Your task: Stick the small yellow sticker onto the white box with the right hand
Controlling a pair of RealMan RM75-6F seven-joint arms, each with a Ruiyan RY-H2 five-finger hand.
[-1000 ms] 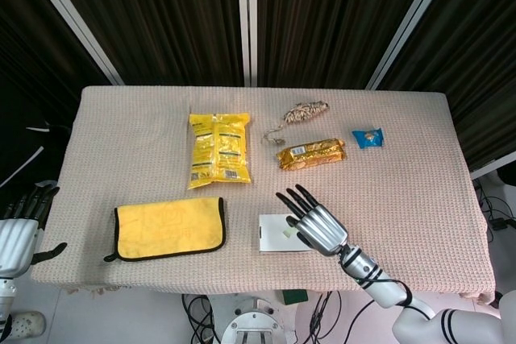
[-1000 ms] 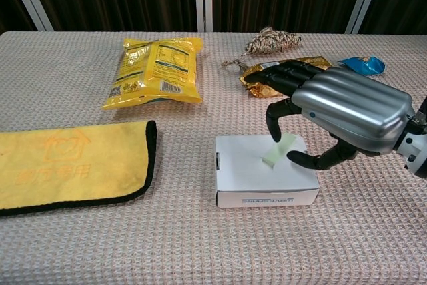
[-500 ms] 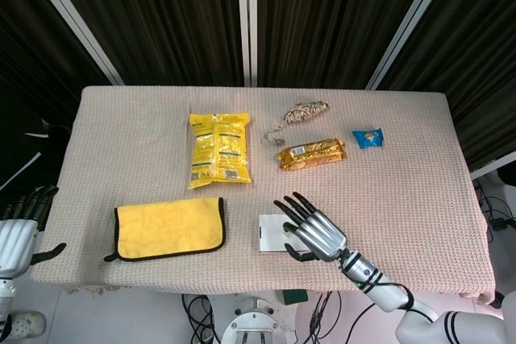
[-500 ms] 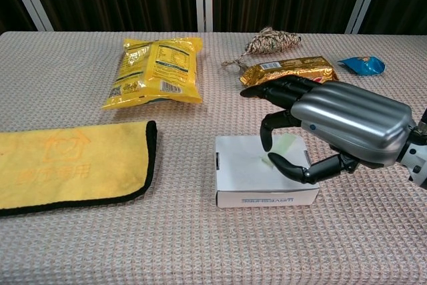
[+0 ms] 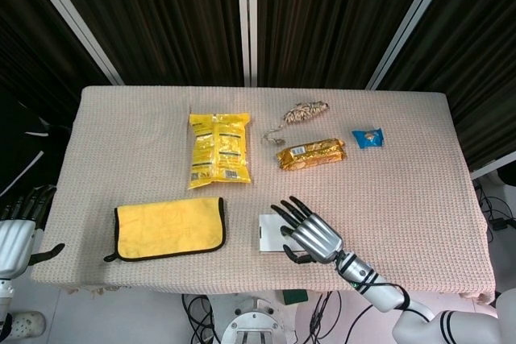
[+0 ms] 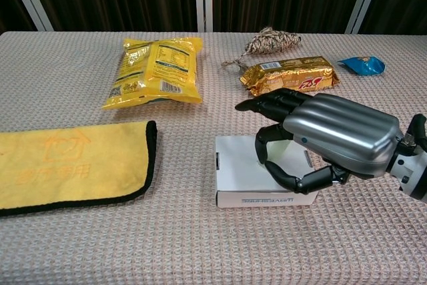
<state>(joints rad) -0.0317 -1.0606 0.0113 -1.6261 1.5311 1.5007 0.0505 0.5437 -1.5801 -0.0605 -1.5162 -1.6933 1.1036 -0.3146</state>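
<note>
1. My right hand (image 6: 320, 141): palm down over the white box (image 6: 243, 175), covering most of its top on the right side. A finger (image 6: 261, 143) curls down toward the lid and the thumb reaches in from below. Whether they are pinched on anything, I cannot tell; the palm hides the gap.

2. Small yellow sticker: partly visible in the chest view. I judge it lies under my hand, on or just above the lid, but I cannot confirm that it is touching the cardboard.

3. White box, head view (image 5: 267, 234): near the front edge of the table (image 5: 419, 191), between the yellow cloth (image 5: 168, 227) and my wrist. Only its left strip shows past my fingers.

4. Step in hand, as I judge it: pressing the sticker down. To do it well:
   - press straight down with a finger pad, not sideways, since the box looks light and may slide on the woven cover;
   - smooth from one edge of the sticker to the other so that it lies flat;
   - lift straight up and slowly, since the adhesive may cling to the fingertip and peel back.

5. My left hand (image 5: 18, 231): off the table at the left edge, fingers apart, holding nothing.

6. Also present, well apart: yellow snack bag (image 6: 155, 70), gold wrapper (image 6: 288, 75), twine bundle (image 6: 270, 40), blue packet (image 6: 363, 65).
</note>
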